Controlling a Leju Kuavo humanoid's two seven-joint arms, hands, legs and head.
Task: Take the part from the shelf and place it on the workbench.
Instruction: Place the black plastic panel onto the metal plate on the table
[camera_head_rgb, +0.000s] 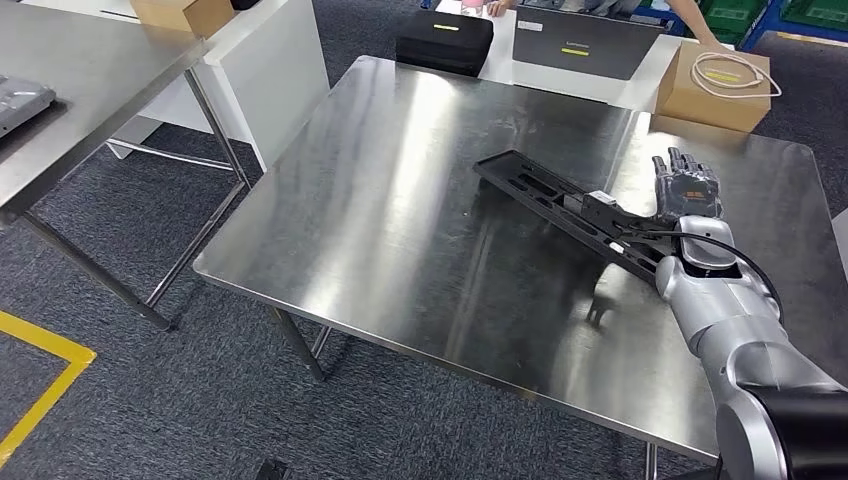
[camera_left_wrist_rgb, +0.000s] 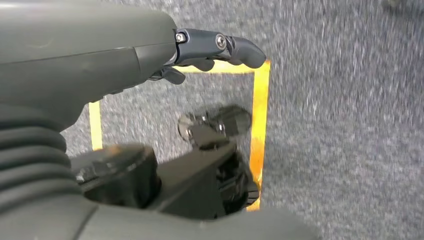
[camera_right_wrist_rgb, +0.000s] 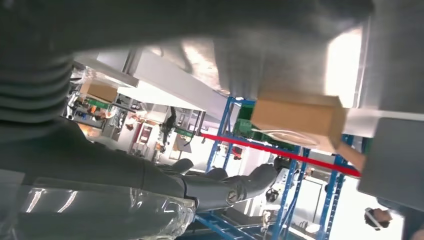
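From the head view I see the long black part (camera_head_rgb: 570, 211) lying flat on the steel workbench (camera_head_rgb: 400, 210), running diagonally from near the middle of the top toward its right side. My right hand (camera_head_rgb: 687, 186) sits just beyond the part's near end, fingers straight and pointing away from me, palm side toward the bench. It grasps nothing; the fingers look released and stand beside the part rather than around it. A cardboard box (camera_head_rgb: 712, 88) with a coiled white cable (camera_head_rgb: 737, 74) on it stands at the far right corner, and a black case (camera_head_rgb: 444, 41) sits past the far edge. A second steel table (camera_head_rgb: 90, 90) stands to the left.

In the left wrist view my left hand (camera_left_wrist_rgb: 150, 65) hangs over grey carpet (camera_left_wrist_rgb: 340, 125) crossed by yellow floor tape (camera_left_wrist_rgb: 260, 115). The dark fingers (camera_left_wrist_rgb: 220, 45) curl forward with nothing in them; I cannot tell how tightly.

In the right wrist view the right hand's fingers (camera_right_wrist_rgb: 220, 185) stretch out straight, spread and empty. The cardboard box (camera_right_wrist_rgb: 300, 117) and blue racking (camera_right_wrist_rgb: 222, 127) show beyond them.
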